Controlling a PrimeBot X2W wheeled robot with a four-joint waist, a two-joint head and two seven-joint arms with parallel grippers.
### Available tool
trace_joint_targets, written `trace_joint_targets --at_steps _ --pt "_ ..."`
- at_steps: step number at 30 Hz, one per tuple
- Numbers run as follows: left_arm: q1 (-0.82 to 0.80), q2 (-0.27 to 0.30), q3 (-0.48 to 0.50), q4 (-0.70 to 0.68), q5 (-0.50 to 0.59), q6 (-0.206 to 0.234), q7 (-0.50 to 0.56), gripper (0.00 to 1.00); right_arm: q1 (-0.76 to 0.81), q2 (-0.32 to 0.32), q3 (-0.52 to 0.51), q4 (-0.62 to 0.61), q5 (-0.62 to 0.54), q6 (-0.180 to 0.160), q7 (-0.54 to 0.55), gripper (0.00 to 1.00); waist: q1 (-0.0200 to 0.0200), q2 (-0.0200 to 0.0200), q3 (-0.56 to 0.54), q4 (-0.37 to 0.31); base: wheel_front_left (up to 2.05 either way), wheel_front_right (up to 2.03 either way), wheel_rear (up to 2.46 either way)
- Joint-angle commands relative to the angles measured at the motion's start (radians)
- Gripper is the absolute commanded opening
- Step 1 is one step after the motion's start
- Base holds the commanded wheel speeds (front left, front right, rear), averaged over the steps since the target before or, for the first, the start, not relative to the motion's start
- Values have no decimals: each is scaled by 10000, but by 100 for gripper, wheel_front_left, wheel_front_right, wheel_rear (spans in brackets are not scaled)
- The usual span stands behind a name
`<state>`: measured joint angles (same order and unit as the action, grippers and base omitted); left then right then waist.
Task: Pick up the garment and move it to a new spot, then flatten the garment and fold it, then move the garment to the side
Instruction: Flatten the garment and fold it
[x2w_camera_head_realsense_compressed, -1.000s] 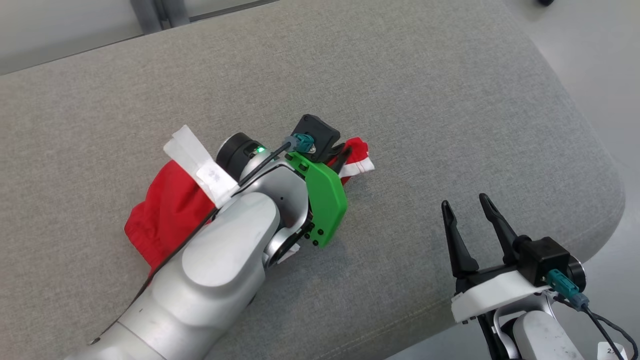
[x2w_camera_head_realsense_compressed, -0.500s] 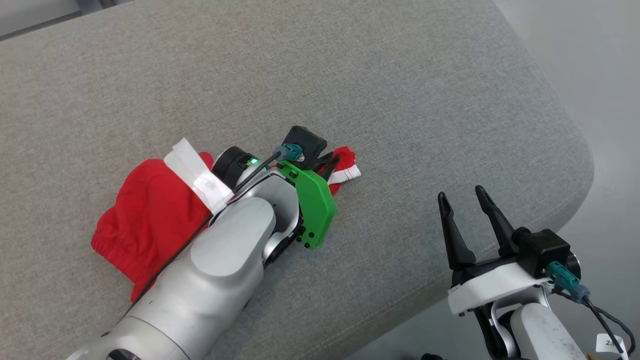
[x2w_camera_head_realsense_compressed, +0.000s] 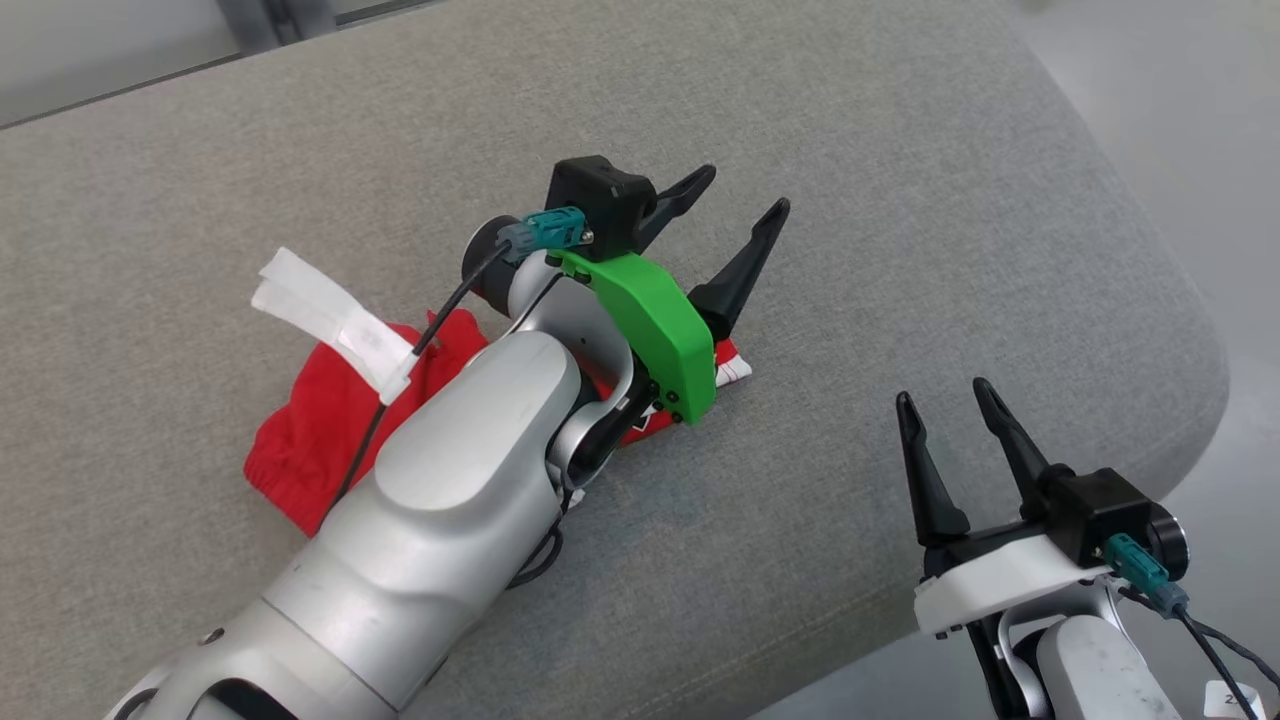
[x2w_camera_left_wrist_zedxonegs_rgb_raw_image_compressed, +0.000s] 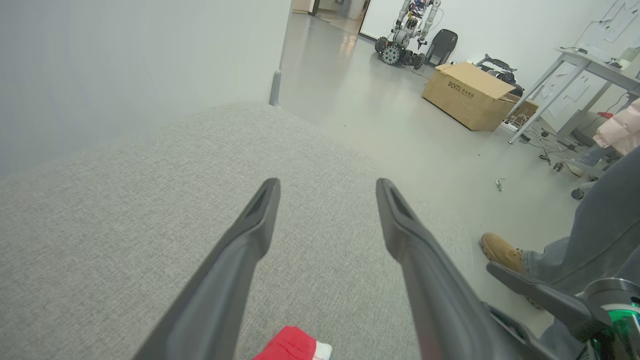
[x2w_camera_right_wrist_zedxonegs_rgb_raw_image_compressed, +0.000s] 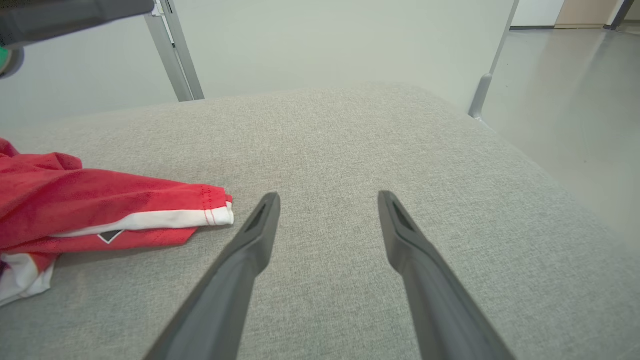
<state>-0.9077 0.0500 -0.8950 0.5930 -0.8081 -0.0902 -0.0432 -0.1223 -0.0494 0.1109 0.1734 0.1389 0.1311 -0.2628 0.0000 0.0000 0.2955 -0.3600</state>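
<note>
The garment (x2w_camera_head_realsense_compressed: 325, 425) is red with white trim and lies crumpled on the grey cushion (x2w_camera_head_realsense_compressed: 300, 150), mostly hidden under my left arm. One hem corner (x2w_camera_head_realsense_compressed: 733, 367) peeks out to the right of the green wrist plate. My left gripper (x2w_camera_head_realsense_compressed: 745, 190) hangs open above that end, holding nothing. In the left wrist view the left gripper (x2w_camera_left_wrist_zedxonegs_rgb_raw_image_compressed: 327, 184) is spread over bare cushion, with a bit of garment (x2w_camera_left_wrist_zedxonegs_rgb_raw_image_compressed: 292, 345) below it. My right gripper (x2w_camera_head_realsense_compressed: 943, 392) stands open near the cushion's front right edge. In its own view the right gripper (x2w_camera_right_wrist_zedxonegs_rgb_raw_image_compressed: 328, 195) sits just right of the garment (x2w_camera_right_wrist_zedxonegs_rgb_raw_image_compressed: 75, 200).
The cushion's rounded edge (x2w_camera_head_realsense_compressed: 1190, 400) drops to the floor on the right. A person's boot (x2w_camera_left_wrist_zedxonegs_rgb_raw_image_compressed: 500, 250) and trouser leg (x2w_camera_left_wrist_zedxonegs_rgb_raw_image_compressed: 600, 225) stand beside it. Farther off are a cardboard box (x2w_camera_left_wrist_zedxonegs_rgb_raw_image_compressed: 470, 95), another robot (x2w_camera_left_wrist_zedxonegs_rgb_raw_image_compressed: 407, 30) and a table (x2w_camera_left_wrist_zedxonegs_rgb_raw_image_compressed: 595, 65).
My left gripper has opened, let go of the garment's end and risen above it. The garment stays on the cushion. The head camera has shifted; the right gripper is unchanged.
</note>
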Motion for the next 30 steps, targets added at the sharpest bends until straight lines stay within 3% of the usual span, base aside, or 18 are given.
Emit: trace_joint_targets --at_steps 1,8,13,18,24,30 --pt "-93 21 100 -211 -22 130 -129 100 148 -23 -64 -77 -122 -7 -31 100 0 0 -631 668 0 0 0" --pt "1238 1363 447 -2448 323 1356 -626 100 515 -150 -516 -809 -601 -7 -31 100 0 0 -1350 1847 0 0 0" --pt "3051 2701 724 -3813 485 2383 -1178 100 759 -366 -534 -1245 -678 -8 -32 100 0 0 -1731 2517 0 0 0" --pt "4894 3526 1124 -4750 599 3194 -1945 100 1126 -514 -612 -1479 -700 -7 -31 100 0 0 -2042 3048 0 0 0" --pt "7204 3708 2170 -5431 1407 3812 -2220 100 1770 -687 -823 -1285 -662 -7 -31 100 0 0 -2486 3511 0 0 0" --pt "8762 3339 3428 -5341 2212 3505 -2221 100 2139 -700 -1137 -896 -665 -7 -32 100 0 0 -2800 3637 0 0 0"
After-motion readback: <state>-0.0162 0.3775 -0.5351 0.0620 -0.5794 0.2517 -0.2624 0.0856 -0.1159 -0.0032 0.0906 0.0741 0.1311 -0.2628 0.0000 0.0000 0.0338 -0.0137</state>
